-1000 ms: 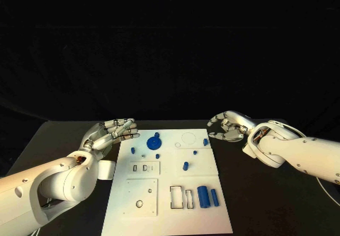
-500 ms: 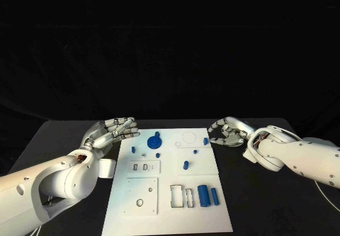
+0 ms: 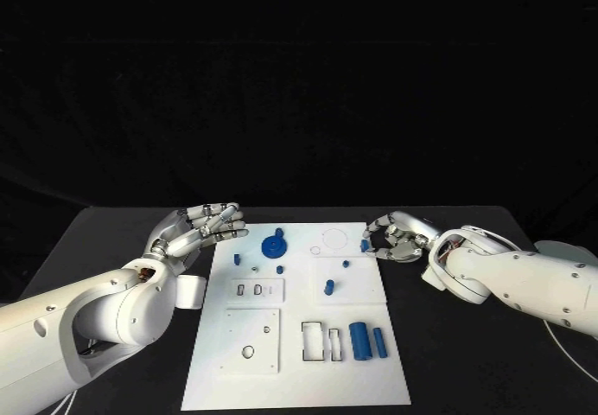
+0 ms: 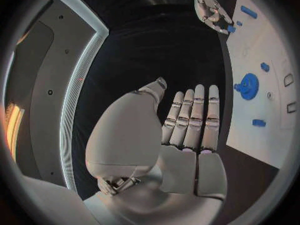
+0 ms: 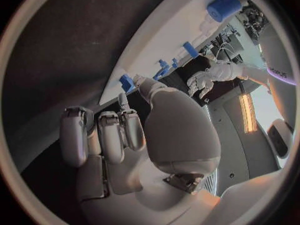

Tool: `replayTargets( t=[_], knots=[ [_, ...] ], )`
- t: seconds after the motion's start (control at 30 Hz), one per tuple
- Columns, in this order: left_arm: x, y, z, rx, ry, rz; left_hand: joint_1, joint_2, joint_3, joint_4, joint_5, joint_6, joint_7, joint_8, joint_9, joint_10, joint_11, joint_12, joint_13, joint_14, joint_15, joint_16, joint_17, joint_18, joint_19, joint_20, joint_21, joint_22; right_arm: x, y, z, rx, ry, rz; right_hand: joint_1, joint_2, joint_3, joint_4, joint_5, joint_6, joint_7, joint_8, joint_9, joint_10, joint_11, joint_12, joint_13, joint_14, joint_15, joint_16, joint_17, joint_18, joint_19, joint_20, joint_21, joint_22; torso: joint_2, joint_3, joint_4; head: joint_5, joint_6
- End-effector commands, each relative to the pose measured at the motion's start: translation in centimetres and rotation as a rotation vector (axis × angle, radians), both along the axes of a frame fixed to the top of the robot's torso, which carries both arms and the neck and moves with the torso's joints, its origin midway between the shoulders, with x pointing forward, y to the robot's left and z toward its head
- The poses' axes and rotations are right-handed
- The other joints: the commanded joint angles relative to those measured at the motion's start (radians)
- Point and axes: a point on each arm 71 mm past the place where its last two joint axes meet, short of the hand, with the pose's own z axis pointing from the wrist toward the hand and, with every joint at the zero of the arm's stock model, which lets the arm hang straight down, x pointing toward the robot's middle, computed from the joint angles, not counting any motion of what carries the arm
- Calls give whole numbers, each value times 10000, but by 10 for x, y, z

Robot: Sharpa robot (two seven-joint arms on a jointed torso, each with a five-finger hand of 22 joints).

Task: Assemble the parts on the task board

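Observation:
The white task board [image 3: 361, 380] lies in the middle of the black table. On it are a blue disc [image 3: 273, 247], small blue pegs [image 3: 327, 289], and a blue cylinder [image 3: 358, 341] beside a blue bar [image 3: 378, 344]. My left hand [image 3: 206, 226] hovers at the board's far left corner, fingers straight and apart, holding nothing; the left wrist view shows the left hand [image 4: 187, 120] beside the blue disc [image 4: 249, 85]. My right hand [image 3: 397, 238] is at the board's far right edge with fingers curled. The right hand [image 5: 119, 135] has its thumb close to a small blue part [image 5: 127, 81]; I see nothing held.
Rectangular slots [image 3: 321, 340] and a raised square plate [image 3: 250, 341] sit on the near half of the board. Black table surface [image 3: 473, 363] stretches either side of the board. A white cuff [image 3: 187, 294] of my left arm is close to the board's left edge.
My right hand has dropped lower and moved in toward the board's far right edge, next to the small blue part. The left hand has hardly moved.

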Motion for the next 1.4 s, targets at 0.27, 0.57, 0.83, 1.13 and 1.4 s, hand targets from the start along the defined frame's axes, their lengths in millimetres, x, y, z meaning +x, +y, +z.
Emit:
replayTargets(
  t=[0.27, 0.57, 0.83, 1.13, 1.4],
  knots=[
    [0, -2, 1, -109, -49, -172, -78, -2, 44, 9, -58, 26, 208, -55, -17, 32, 31, -37, -1, 2, 41, -58, 15, 128, 9, 15, 36, -14, 1, 5, -7, 43, 259, 82, 107, 152, 152, -77, 65, 217, 10, -13, 2, 18, -21, 24, 1205, 740, -89, -37, 1281, 34, -56, 20, -29, 1074, -13, 0, -34, 46, -48],
    [0, -1, 1, -104, -33, -176, -70, -8, 68, -6, -58, 25, 206, -61, -20, 38, 30, -57, 0, -4, 42, -78, 25, 129, 3, 20, 30, -25, 2, 6, -7, 84, 236, 3, 85, 267, 289, -116, 30, 473, -32, 50, 34, 62, -53, 71, 1255, 750, -113, -29, 1314, 25, -20, 5, 0, 1116, -15, 5, -30, 52, -72],
    [0, -1, 1, -100, -20, -180, -70, -8, 68, -6, -58, 25, 206, -61, -20, 38, 30, -57, 0, -4, 42, -78, 25, 129, 3, 20, 30, -25, 4, 7, -8, 166, 176, -111, 35, 421, 434, -179, -8, 926, -185, 271, 136, 142, -178, 156, 1349, 763, -212, -18, 1360, 16, 19, -69, 28, 1162, -12, 1, -14, 46, -110],
    [0, 0, 1, -89, -5, -172, -72, -9, 74, -7, -58, 24, 209, -63, -22, 38, 31, -64, 1, -5, 43, -84, 28, 130, 3, 21, 28, -28, 5, 6, -8, 168, 73, -372, 28, 429, 441, -183, -10, 941, -194, 281, 141, 147, -187, 160, 1354, 765, -221, -15, 1370, 11, 32, -76, 43, 1178, -16, -4, -23, 67, -149],
    [0, 0, 1, -82, -2, -162, -72, -9, 74, -7, -58, 24, 209, -63, -22, 38, 31, -64, 1, -5, 43, -84, 28, 130, 3, 21, 28, -28, 4, 8, -6, 194, -148, -489, -15, 510, 508, -221, 42, 1149, -291, 407, 205, 199, -273, 208, 1408, 776, -293, -6, 1408, -2, 78, -141, 84, 1229, -26, 9, -24, 82, -162]
  ],
)
